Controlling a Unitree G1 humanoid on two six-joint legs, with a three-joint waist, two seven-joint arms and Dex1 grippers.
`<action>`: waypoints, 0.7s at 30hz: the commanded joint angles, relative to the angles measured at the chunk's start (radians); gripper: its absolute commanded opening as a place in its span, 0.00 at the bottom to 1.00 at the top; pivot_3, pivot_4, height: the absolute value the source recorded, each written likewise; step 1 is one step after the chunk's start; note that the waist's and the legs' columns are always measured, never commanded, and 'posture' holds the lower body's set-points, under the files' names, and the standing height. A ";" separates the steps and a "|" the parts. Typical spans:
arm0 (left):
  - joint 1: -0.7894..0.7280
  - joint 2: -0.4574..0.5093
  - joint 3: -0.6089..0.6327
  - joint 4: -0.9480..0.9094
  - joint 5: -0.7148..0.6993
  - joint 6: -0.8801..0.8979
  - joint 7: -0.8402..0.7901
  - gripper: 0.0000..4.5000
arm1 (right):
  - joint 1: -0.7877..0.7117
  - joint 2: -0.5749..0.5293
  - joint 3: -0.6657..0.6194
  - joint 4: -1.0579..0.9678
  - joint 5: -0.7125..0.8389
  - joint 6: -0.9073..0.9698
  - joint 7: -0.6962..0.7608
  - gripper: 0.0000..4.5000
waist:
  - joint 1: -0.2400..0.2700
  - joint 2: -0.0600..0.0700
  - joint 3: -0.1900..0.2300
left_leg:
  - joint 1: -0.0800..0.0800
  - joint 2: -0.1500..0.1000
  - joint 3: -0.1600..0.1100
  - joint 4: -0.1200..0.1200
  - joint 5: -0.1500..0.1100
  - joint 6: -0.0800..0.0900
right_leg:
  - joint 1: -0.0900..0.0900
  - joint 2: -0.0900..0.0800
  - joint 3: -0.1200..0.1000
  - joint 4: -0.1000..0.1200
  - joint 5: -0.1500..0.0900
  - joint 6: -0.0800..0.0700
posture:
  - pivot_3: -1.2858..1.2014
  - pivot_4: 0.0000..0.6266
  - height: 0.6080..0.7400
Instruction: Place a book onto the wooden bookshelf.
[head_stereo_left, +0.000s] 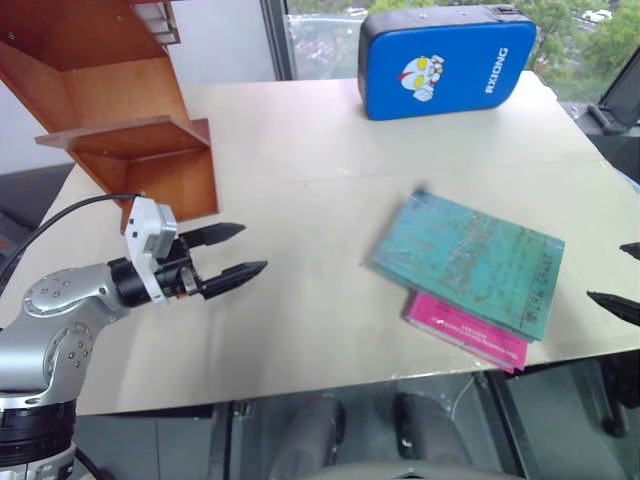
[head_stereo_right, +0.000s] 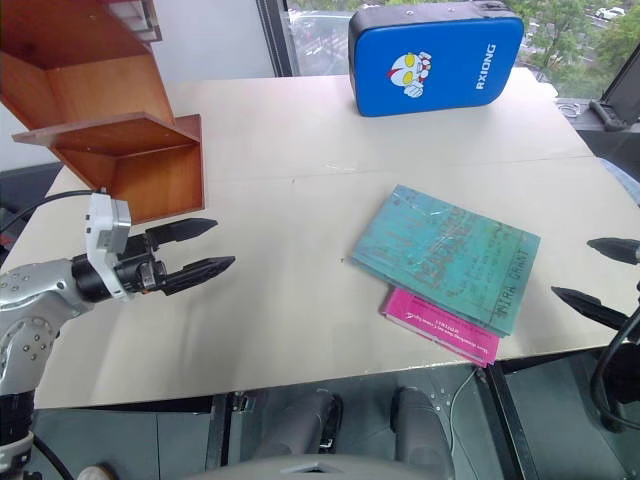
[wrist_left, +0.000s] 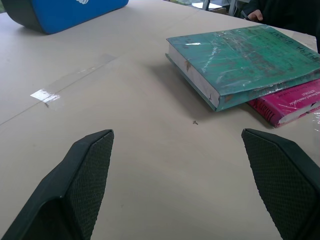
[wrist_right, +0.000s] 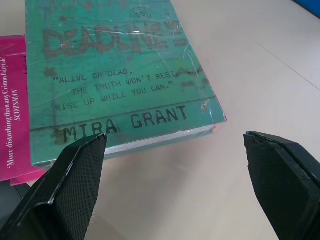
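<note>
The teal-green book (head_stereo_left: 468, 260) lies flat on the table's right half, partly on top of a thinner magenta-pink book (head_stereo_left: 466, 331). The wooden bookshelf (head_stereo_left: 120, 110) stands at the table's far left corner. My left gripper (head_stereo_left: 238, 251) hovers open over the table in front of the shelf, pointing right toward the book with a wide gap of bare table between. My right gripper (head_stereo_right: 598, 272) is open at the table's right edge, just right of the book, which lies close ahead of its fingers (wrist_right: 75, 185) in the right wrist view. Nothing is held.
A blue padded case (head_stereo_left: 447, 60) stands at the table's far edge, right of centre. The pale table (head_stereo_left: 300, 200) has its front edge close below the books. A strip of clear tape (wrist_left: 75, 77) runs across the tabletop.
</note>
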 joint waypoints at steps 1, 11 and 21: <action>-0.024 0.007 0.007 -0.002 -0.012 -0.017 -0.030 0.95 | -0.014 -0.019 -0.005 0.005 -0.016 -0.016 -0.018 1.00 | 0.000 0.000 0.000 | 0.000 0.000 0.000 0.000 0.000 0.000 | 0.000 0.000 0.000 0.000 0.000 0.000 | 0.52 0.24 0.97; -0.054 0.023 -0.016 -0.015 -0.049 -0.008 -0.148 0.95 | -0.011 -0.017 0.025 -0.019 -0.045 0.016 -0.063 1.00 | 0.000 0.000 0.000 | 0.000 0.000 0.000 0.000 0.001 0.001 | 0.000 0.000 0.000 0.000 0.000 0.000 | 0.52 0.24 0.97; -0.050 0.027 -0.049 -0.051 -0.038 -0.021 -0.188 1.00 | 0.079 -0.017 0.174 -0.122 -0.112 0.122 -0.124 0.18 | 0.000 0.001 0.000 | 0.000 0.000 0.000 0.000 0.001 0.001 | 0.000 0.000 0.000 0.000 0.000 0.000 | 0.52 0.24 0.97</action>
